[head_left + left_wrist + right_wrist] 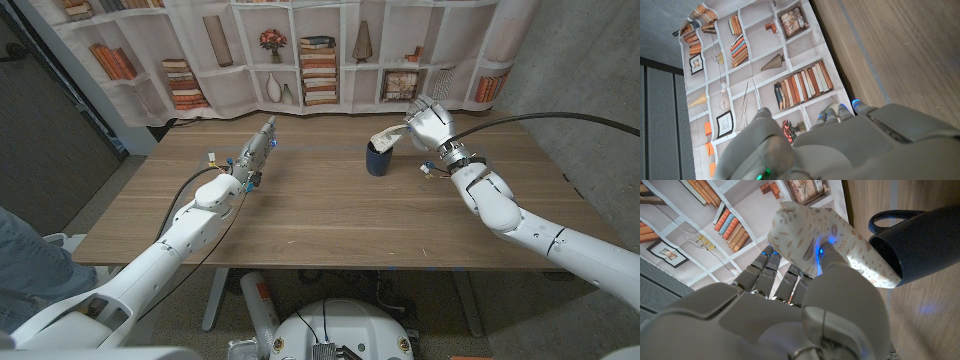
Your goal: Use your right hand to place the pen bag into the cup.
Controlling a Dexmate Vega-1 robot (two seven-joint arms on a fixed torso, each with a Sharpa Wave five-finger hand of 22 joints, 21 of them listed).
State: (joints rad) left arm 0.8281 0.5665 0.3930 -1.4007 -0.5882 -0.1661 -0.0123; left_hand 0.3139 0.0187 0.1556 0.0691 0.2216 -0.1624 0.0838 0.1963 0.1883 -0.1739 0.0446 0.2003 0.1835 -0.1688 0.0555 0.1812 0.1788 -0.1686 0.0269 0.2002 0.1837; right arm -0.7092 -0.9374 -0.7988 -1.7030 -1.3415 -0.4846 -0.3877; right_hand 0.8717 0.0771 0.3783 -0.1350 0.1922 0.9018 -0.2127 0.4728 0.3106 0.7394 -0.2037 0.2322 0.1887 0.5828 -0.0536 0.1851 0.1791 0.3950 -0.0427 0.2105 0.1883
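Right robot hand [428,122]: grips the pen bag [825,240], cream with a leaf print, its lower end inside the mouth of the dark blue cup [379,158]. Cup: upright on the desk [320,215], just beside that hand. Left robot hand [256,150]: well apart from the cup, fingers extended, holding nothing.

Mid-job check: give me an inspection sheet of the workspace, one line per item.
Surface: wooden table, bare around the cup.
Job's things: dark blue cup upright; pen bag with one end in the cup's mouth, the rest sticking out tilted.
Clutter: nothing seen.
Hands: right hand grips the pen bag's upper end; left hand holds nothing, fingers extended.
Cables: black cable running along the right arm.
Surroundings: bookshelf-print curtain behind the table.
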